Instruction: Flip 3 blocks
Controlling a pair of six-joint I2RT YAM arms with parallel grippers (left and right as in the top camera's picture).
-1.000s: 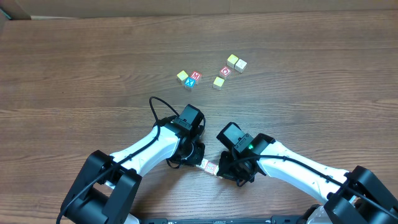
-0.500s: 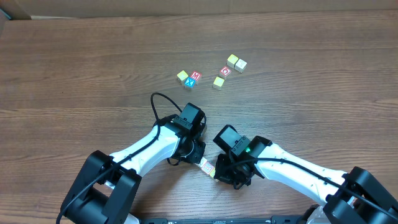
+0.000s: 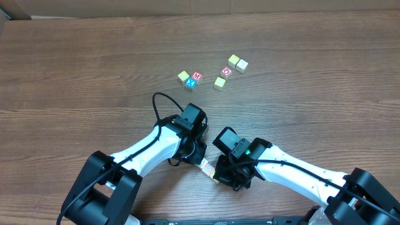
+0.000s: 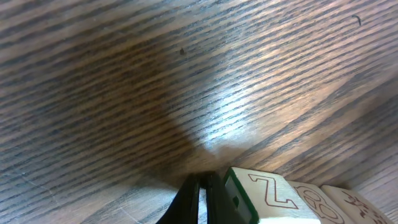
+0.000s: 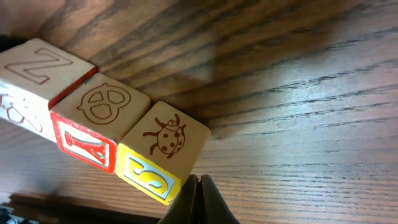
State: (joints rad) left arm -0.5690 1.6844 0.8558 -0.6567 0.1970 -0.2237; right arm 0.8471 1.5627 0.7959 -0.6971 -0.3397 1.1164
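Three blocks (image 5: 99,134) lie flat in one straight row, side touching side, close to the near edge of the table (image 3: 75,75), about midway along it. The Z block (image 5: 37,65) has a cream top with a red outlined Z. The pretzel block (image 5: 102,102), in the middle, shows a red-framed letter side. The ladybug block (image 5: 165,140) shows a yellow side.

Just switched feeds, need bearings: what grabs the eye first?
Three blocks lie in a tight row between the two shut grippers: left gripper by the Z end, right gripper by the ladybug end. Farther back on the table, loose cubes sit scattered.
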